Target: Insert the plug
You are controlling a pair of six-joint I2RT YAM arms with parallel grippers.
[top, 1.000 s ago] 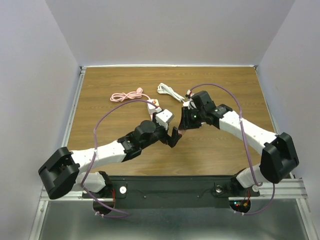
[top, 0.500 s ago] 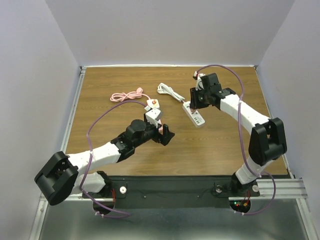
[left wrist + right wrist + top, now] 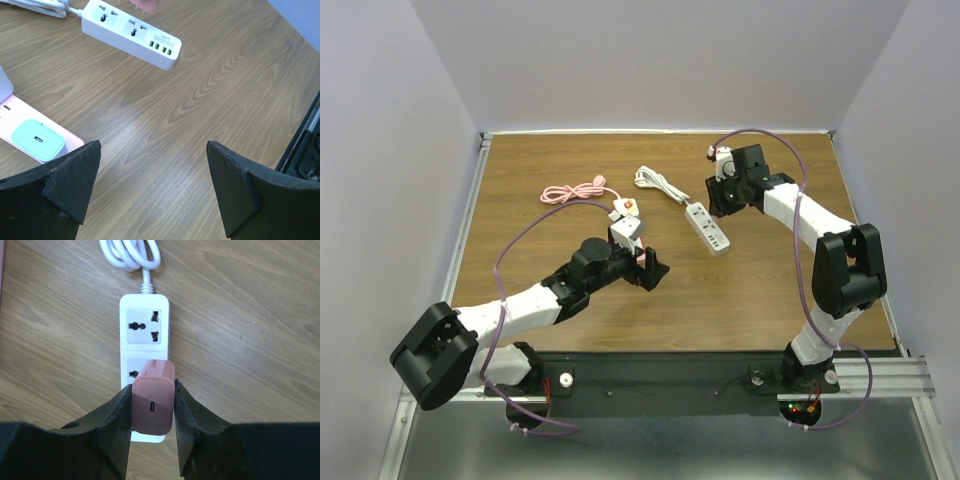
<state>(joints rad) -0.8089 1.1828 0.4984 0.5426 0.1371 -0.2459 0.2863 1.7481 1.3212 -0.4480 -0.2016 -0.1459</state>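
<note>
My right gripper [image 3: 152,390] is shut on a dusty-pink plug [image 3: 152,405], its USB port facing the camera. The plug hangs over the second socket of the white power strip [image 3: 144,335], which lies flat on the table at back right [image 3: 708,227]. I cannot tell whether the prongs touch the socket. In the top view the right gripper [image 3: 722,196] is at the strip's far end. My left gripper [image 3: 655,272] is open and empty, well above bare wood in the left wrist view [image 3: 152,147]. The strip [image 3: 130,32] and the plug's lower end [image 3: 145,5] show there too.
The strip's coiled white cord [image 3: 655,181] lies behind it. A pink cable [image 3: 575,190] is coiled at back left. A pink block with a mint charger [image 3: 37,140] lies beside the left fingers. The table's raised edges [image 3: 470,220] border the wood.
The right arm has swung from the table's middle to the back right with the plug, uncovering the power strip. The left gripper has drawn back slightly to the left.
</note>
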